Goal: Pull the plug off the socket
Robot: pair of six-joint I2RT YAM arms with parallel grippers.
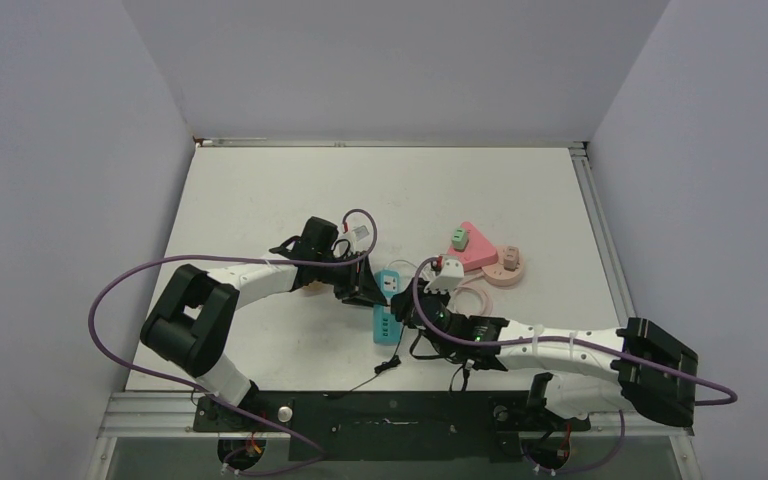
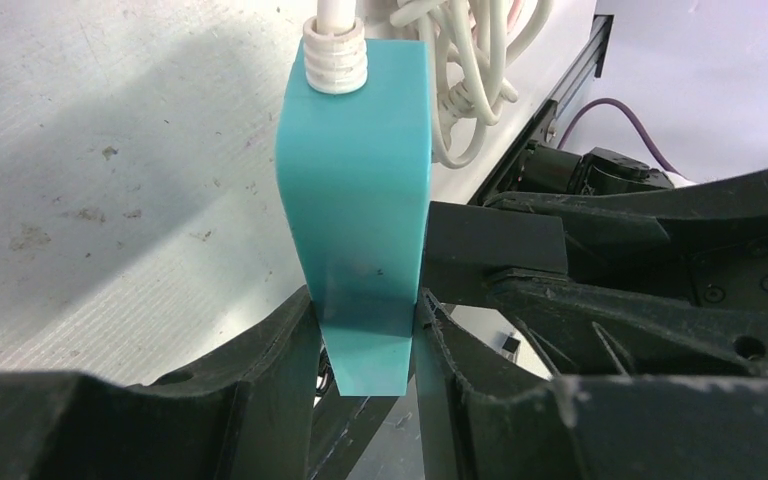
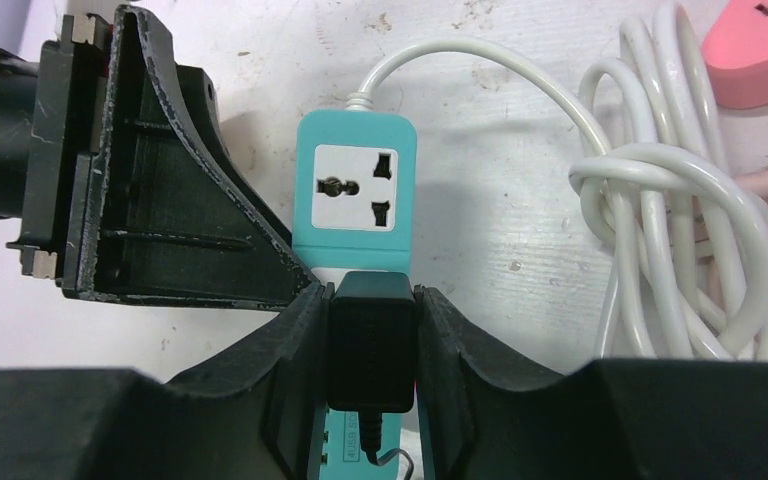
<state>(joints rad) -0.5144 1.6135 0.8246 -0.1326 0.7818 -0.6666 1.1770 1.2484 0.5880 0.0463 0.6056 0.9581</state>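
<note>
Left gripper [image 2: 365, 322] is clamped across the sides of the teal power strip [image 2: 355, 180], mid-table between the two arms, and it only seems to have a small bite on it. Right of that, the black plug [image 3: 370, 340] looks seated in the strip's near socket, with the right gripper [image 3: 370, 300] pinching it on both flanks. My worry is that if I pull at any angle instead of straight out, the pins bind and the strip twists or slides out of the left fingers, so the whole thing just lifts with the plug. Further right, the knotted white cord [image 3: 675, 215] lies loose, and a jerk could drag it into the pink socket block [image 3: 760, 50].
</note>
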